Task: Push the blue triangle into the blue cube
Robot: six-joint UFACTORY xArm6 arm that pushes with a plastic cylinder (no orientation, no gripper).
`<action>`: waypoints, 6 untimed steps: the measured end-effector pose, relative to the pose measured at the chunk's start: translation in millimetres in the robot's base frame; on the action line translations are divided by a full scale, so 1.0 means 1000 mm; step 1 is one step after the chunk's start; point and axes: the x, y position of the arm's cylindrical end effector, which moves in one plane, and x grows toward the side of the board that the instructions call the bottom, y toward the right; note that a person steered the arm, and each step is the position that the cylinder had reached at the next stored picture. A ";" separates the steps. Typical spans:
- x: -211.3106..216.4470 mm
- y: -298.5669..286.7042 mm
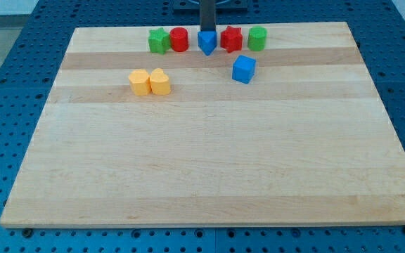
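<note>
Sitting at the board's top edge, my tip (pixel 207 31) seemingly touches the blue triangle (pixel 207 42), blue cube (pixel 243 69) below-right.

A pale wooden board (pixel 209 161) with lengthwise grain bands is lying on a blue perforated table surface (pixel 9 91), which is showing on all sides. Even, soft light is falling across everything.
</note>
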 end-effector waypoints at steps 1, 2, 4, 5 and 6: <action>0.008 -0.012; 0.021 -0.025; 0.053 -0.032; 0.068 -0.029; 0.073 -0.014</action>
